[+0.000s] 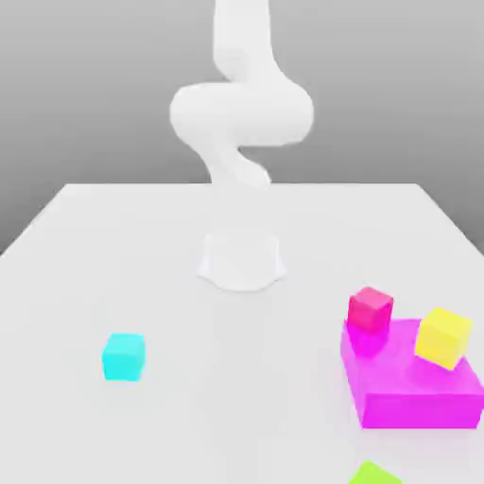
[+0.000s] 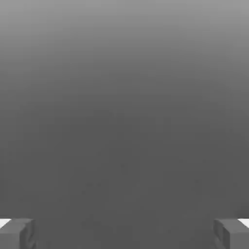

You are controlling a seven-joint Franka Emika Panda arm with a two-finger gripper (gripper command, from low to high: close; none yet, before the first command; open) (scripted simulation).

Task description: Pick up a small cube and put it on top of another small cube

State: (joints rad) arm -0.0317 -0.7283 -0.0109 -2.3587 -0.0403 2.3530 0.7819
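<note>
The exterior view looks from above the table's (image 1: 76, 246) near edge, facing the arm (image 1: 241, 123) head-on and tilted down, far enough back to take in the arm's base and the blocks in front of it. The hand view looks out between the gripper's (image 2: 124, 233) two fingertips (image 2: 17, 232), close to them, onto plain grey. No part of the scene is common to both views.

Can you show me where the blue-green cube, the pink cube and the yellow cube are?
cyan cube (image 1: 124, 356), exterior view, on its front face.
pink cube (image 1: 370, 309), exterior view, middle of the cube, which sits on the magenta block.
yellow cube (image 1: 444, 337), exterior view, middle of the cube, also on that block.
</note>
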